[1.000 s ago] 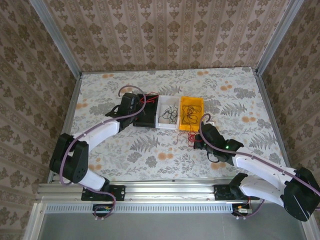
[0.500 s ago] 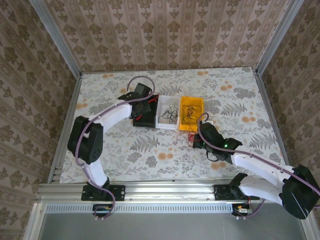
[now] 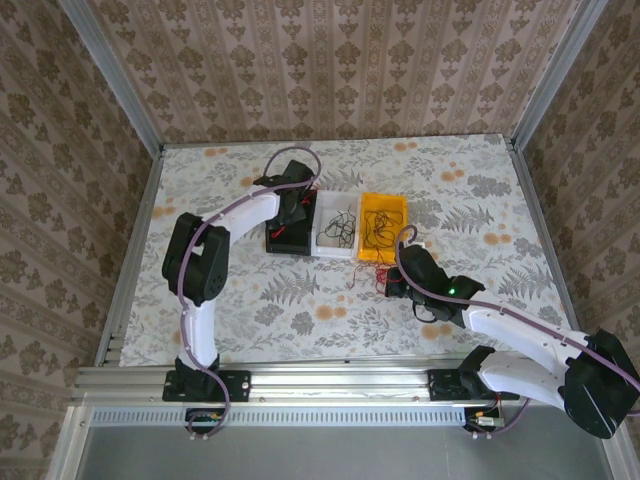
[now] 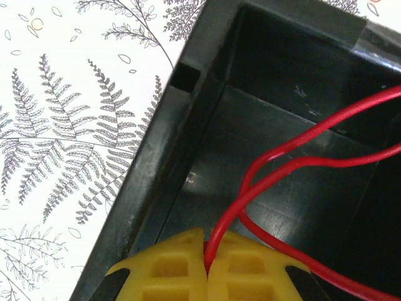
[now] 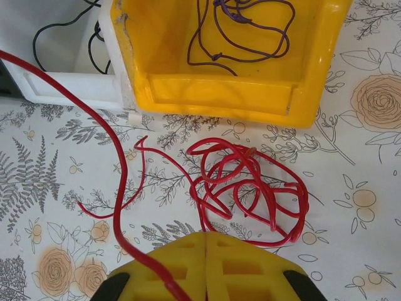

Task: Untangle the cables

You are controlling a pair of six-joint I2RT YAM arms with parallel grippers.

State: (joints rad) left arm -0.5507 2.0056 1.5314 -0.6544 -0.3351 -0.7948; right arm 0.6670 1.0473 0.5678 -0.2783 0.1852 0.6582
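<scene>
Swinging inward since a second ago, the left gripper [image 4: 207, 271] is now hanging over the rectangular black plastic bin [image 4: 156, 157], its fingers clenching a thin red cable [image 4: 282, 168] that is trailing ahead of them into the bin. Rightward, the right gripper [image 5: 205, 266] is pressing its fingers together, with a red strand [image 5: 116, 188] crossing its left pad, just in front of the curly red cable tangle [image 5: 247, 153]. Pulling apart is risking a tighter knot — or a dragged bin.
</scene>
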